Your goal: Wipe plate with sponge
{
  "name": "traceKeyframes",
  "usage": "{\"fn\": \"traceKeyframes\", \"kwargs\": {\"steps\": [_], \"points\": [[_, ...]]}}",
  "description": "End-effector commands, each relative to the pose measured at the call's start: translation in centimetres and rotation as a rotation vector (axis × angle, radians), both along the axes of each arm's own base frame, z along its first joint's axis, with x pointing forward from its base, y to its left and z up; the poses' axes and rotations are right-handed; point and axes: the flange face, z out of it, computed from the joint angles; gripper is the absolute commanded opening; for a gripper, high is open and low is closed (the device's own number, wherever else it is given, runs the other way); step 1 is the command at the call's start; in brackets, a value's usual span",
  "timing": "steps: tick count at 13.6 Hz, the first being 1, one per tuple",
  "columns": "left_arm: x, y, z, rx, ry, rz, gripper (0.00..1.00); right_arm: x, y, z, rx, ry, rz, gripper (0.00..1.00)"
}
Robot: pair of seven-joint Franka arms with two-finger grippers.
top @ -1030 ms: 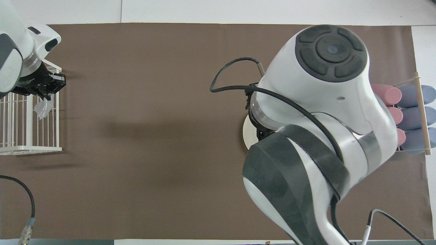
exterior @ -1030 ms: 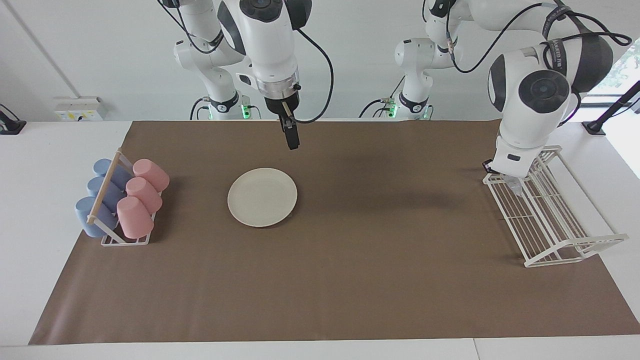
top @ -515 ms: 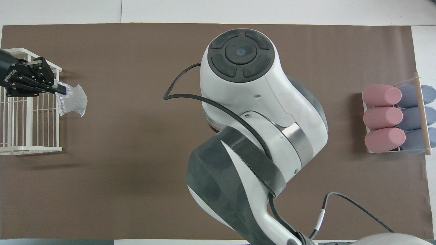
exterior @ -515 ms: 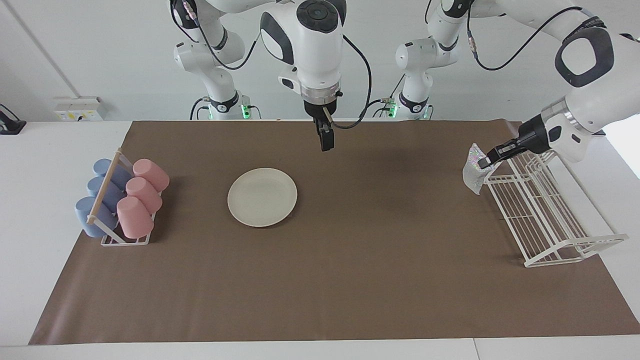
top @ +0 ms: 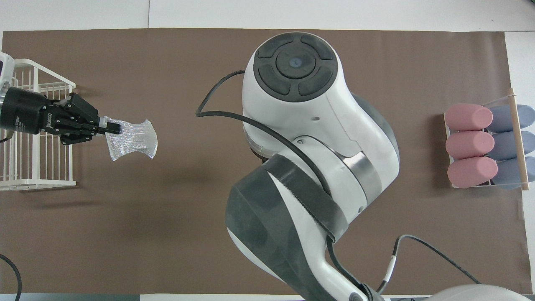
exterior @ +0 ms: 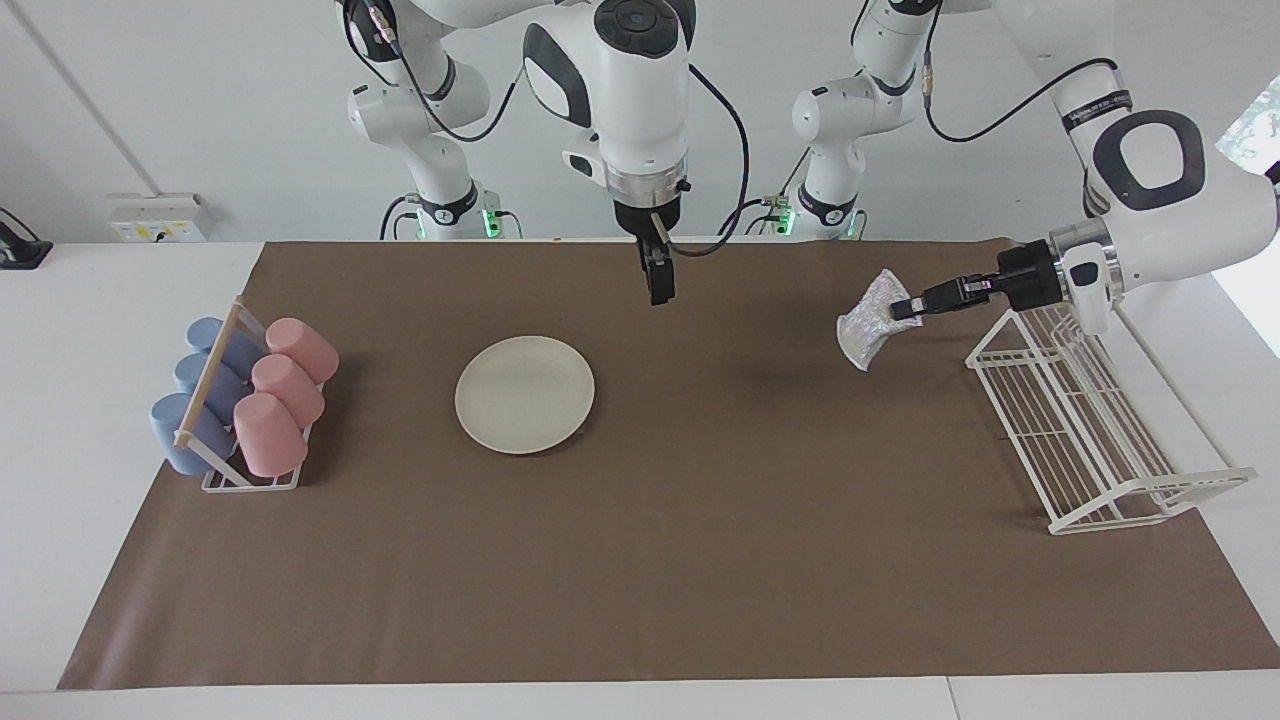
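Plate (exterior: 524, 393) lies flat on the brown mat (exterior: 660, 560), bare; nothing touches it, so the wipe is not yet begun, by the look of it.

Sponge (exterior: 868, 320) is picked up and held in the air, well apart from the plate toward the left arm's end of the table, just off the white wire rack (exterior: 1085, 420). Left gripper (exterior: 908, 305) is clenched on one edge of it; the rest hangs free.

Right gripper (exterior: 658, 283) hangs over the mat near the plate, on the robots' side of it, fingers released, holding nothing. It moves slowly.

Cup rack (exterior: 245, 400) stands beside the plate toward the right arm's end.

Left to do: carry sponge to plate, lower, rub.
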Motion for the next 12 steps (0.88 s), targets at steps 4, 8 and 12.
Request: {"fn": "traceKeyframes", "kwargs": {"steps": [4,8,12], "points": [[-4.6,-1.1,-6.4,-0.313,0.042,0.115,0.00,-1.7,2.2,-1.4,0.020,-0.044,-0.017,1.00],[-5.2,-5.5,-9.6,-0.437,-0.036,-0.007,0.00,-2.6,3.6,-2.2,0.052,-0.090,0.002,1.00],[-5.6,-8.1,-10.9,-0.490,-0.122,-0.094,0.00,-4.1,6.0,-3.8,0.068,-0.109,0.096,1.00]]}}
